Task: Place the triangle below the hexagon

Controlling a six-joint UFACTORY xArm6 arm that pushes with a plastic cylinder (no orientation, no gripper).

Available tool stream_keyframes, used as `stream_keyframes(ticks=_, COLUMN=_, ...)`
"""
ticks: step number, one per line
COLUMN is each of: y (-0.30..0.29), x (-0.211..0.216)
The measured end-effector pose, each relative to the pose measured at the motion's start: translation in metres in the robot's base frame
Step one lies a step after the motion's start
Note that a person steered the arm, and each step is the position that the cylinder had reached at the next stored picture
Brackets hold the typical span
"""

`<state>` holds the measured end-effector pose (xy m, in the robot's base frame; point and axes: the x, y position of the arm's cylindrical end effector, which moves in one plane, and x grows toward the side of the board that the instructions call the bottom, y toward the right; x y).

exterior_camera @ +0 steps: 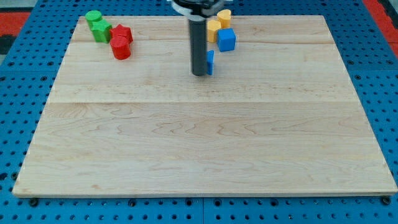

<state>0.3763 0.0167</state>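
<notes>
My tip (199, 73) rests on the board a little above its middle, near the view's top. A small blue block (211, 62), whose shape I cannot make out because the rod hides its left part, touches the rod's right side. Above it to the right is a blue cube (226, 40). A yellow block (214, 30) sits against the cube's upper left and looks many-sided. A second yellow block (224, 17) lies just above them by the board's top edge.
Two green blocks (97, 25) and two red blocks (120, 42) cluster at the board's top left corner. The wooden board (205, 149) lies on a blue perforated table (12, 124).
</notes>
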Motion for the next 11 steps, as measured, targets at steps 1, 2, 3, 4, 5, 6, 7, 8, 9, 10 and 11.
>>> stream_keyframes(ticks=1, y=0.025, x=-0.007)
stream_keyframes(ticks=2, y=0.025, x=-0.043)
stream_keyframes(ticks=3, y=0.022, x=-0.039)
stream_keyframes(ticks=4, y=0.006, x=-0.003)
stream_keyframes(ticks=5, y=-0.008, x=-0.026)
stream_keyframes(ticks=6, y=0.016, x=-0.043)
stream_keyframes(ticks=7, y=0.016, x=-0.067)
stream_keyframes(ticks=8, y=-0.003, x=-0.045)
stream_keyframes(ticks=9, y=-0.034, x=-0.036)
stream_keyframes(ticks=10, y=-0.027, x=-0.049)
stream_keyframes(ticks=11, y=-0.015, x=-0.074)
